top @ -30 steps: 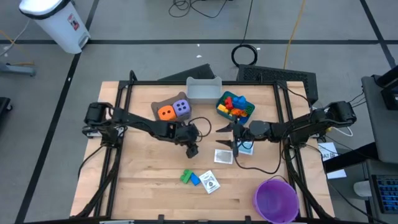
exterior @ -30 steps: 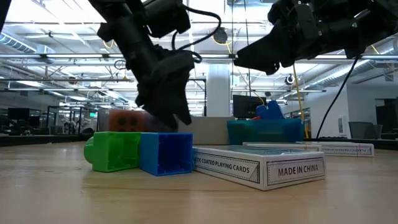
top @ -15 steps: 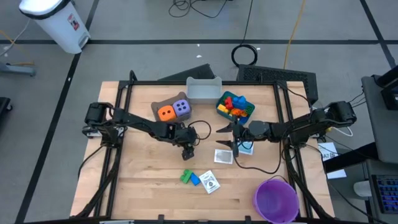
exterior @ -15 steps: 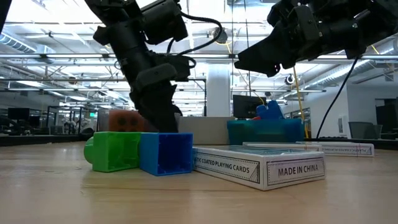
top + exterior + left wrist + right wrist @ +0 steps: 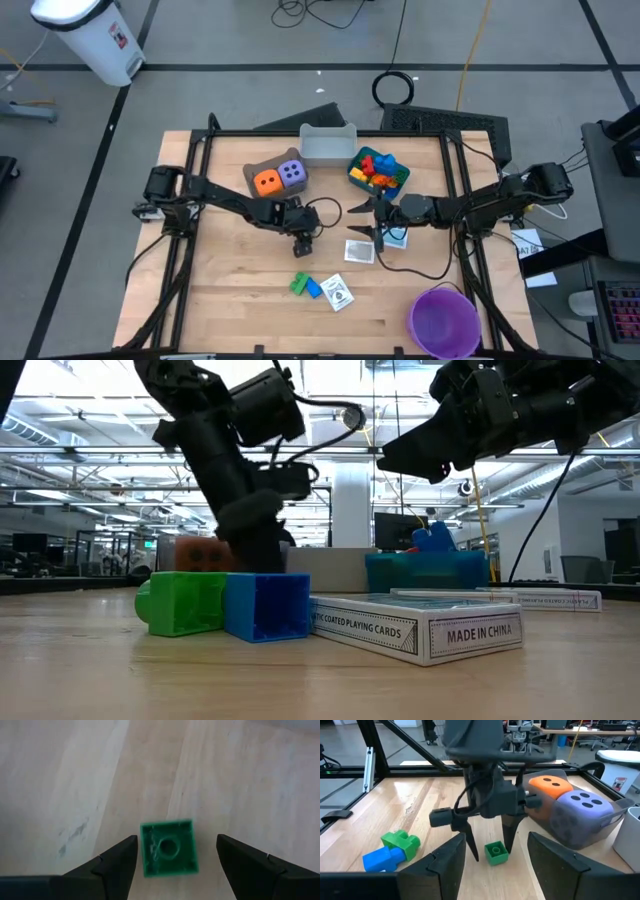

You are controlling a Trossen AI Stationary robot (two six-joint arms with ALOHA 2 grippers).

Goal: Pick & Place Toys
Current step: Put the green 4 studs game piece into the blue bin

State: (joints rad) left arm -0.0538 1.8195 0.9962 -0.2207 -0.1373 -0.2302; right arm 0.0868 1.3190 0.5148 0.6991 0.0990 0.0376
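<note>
Two grippers are over the wooden table (image 5: 230, 290). Left gripper (image 5: 487, 851) is at mid-table, pointing down, jaws parted and straddling a small green brick (image 5: 168, 848) that sits on the wood; the fingers (image 5: 112, 865) flank it on both sides with a gap each side, not touching. Right gripper (image 5: 372, 222) hovers above the table facing the left one, jaws apart, nothing between them.

Orange die (image 5: 266, 181) and purple die (image 5: 292, 173) sit side by side in the brown bin (image 5: 254, 169). Grey bin (image 5: 327, 146) stands beside it; blue bin (image 5: 356, 180) holds mixed coloured bricks (image 5: 378, 168).

Near the front edge: a second green brick (image 5: 180, 603) touching a blue brick (image 5: 265, 606), with a card box (image 5: 415, 626) just beside them. Another card box (image 5: 359, 252) lies near the right gripper. Purple bowl (image 5: 444, 322) is at the front right corner.
</note>
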